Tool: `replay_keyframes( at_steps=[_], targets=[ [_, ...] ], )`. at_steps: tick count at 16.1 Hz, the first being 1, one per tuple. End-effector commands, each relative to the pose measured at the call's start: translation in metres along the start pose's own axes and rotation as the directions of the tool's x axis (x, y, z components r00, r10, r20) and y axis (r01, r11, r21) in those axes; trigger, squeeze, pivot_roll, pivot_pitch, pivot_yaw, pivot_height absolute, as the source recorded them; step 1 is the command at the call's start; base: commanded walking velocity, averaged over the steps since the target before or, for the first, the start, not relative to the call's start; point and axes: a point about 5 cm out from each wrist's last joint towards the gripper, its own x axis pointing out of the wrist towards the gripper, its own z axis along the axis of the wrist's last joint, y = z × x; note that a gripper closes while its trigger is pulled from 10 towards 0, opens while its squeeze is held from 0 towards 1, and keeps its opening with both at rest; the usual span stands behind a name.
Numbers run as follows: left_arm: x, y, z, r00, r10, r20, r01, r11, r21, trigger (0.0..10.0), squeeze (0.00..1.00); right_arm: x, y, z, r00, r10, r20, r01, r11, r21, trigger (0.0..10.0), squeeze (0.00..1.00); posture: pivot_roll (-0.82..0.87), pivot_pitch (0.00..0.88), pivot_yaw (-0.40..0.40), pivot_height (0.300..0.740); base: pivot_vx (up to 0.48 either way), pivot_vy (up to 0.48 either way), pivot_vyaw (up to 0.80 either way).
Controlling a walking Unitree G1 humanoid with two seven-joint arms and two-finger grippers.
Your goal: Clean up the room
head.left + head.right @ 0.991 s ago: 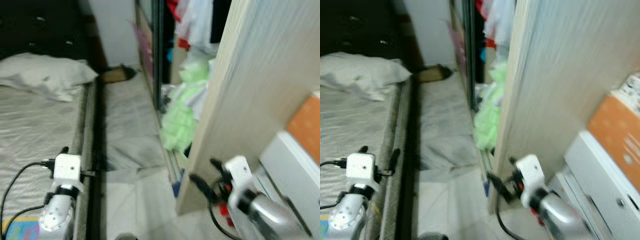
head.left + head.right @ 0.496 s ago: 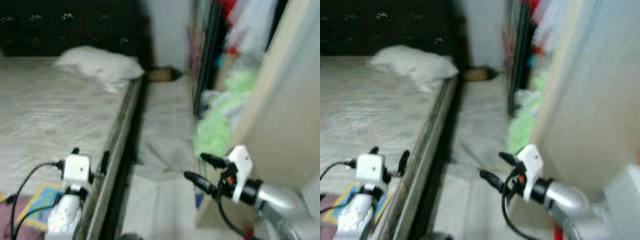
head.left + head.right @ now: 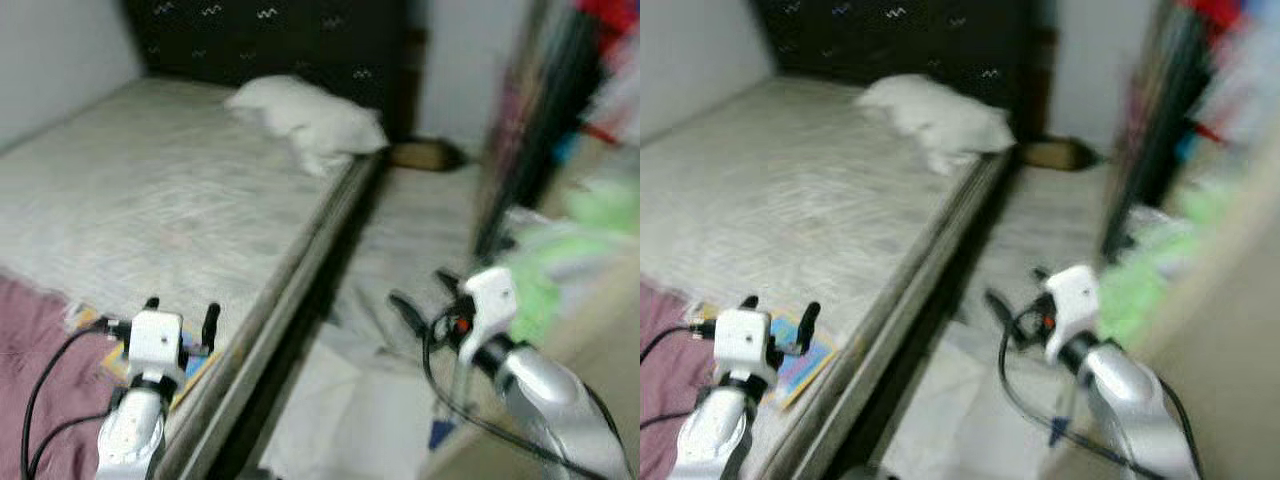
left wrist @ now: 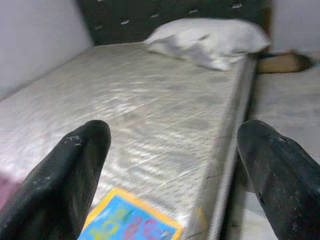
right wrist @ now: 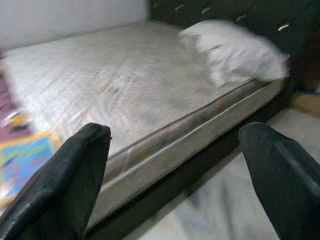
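Both end effectors hang empty with fingers spread: the left end effector (image 3: 180, 318) sits low over the near edge of the bed (image 3: 180, 200), and the right end effector (image 3: 425, 300) hovers above the floor strip (image 3: 420, 230) between the bed and the wardrobe on the right. Nothing is gripped yet, so the tidying looks barely begun. The nearest thing to clear is a colourful book (image 4: 131, 220), lying flat on the mattress near the edge, just below the left end effector, partly beside a mauve blanket (image 3: 40, 340). It looks thin, light and fairly stiff, so it should lift easily, but flat on a soft mattress it offers little to pinch; taking it by the edge that lies closest to the bed's side seems best. A white pillow (image 3: 305, 120) rests at the far end against the dark headboard (image 3: 270, 40); it is soft and bulky and would need a deep pinch at a corner. Green cloth (image 3: 590, 260) spills from the wardrobe on the right, limp and likely to drape.
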Motion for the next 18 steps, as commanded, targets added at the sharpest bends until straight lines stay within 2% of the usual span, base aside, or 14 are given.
replay_keyframes(
  at_steps=[1, 5, 9, 18],
  targets=[
    [-0.0002, 0.0048, 0.0014, 0.999, 0.034, 0.001, -0.034, 0.999, 0.012, 10.0, 0.00, 0.0028, 0.0011, 0.0030, 0.999, -0.028, 0.021, 0.028, 0.999, -0.018, 10.0, 0.00, -0.07, 0.000, 0.009, 0.740, 0.000, 0.000, 0.80],
    [-0.0019, 0.0050, 0.0014, 0.996, 0.087, -0.001, -0.087, 0.996, 0.005, 10.0, 0.00, 0.0060, -0.0007, 0.0039, 0.981, -0.183, 0.069, 0.186, 0.981, -0.051, 10.0, 0.00, -0.07, 0.000, 0.014, 0.740, 0.000, 0.000, 0.80],
    [0.0037, 0.0070, 0.0039, 0.997, 0.081, 0.008, -0.081, 0.997, -0.008, 10.0, 0.00, 0.0112, -0.0026, 0.0058, 0.977, -0.194, 0.092, 0.200, 0.978, -0.059, 10.0, 0.00, -0.07, 0.000, 0.019, 0.740, 0.000, 0.000, 0.80],
    [0.0060, 0.0066, 0.0054, 0.997, 0.081, -0.006, -0.081, 0.996, -0.044, 10.0, 0.00, 0.0104, -0.0017, 0.0053, 0.969, -0.217, 0.116, 0.224, 0.973, -0.051, 10.0, 0.00, -0.07, 0.000, 0.028, 0.740, 0.000, 0.000, 0.78]
  ],
)
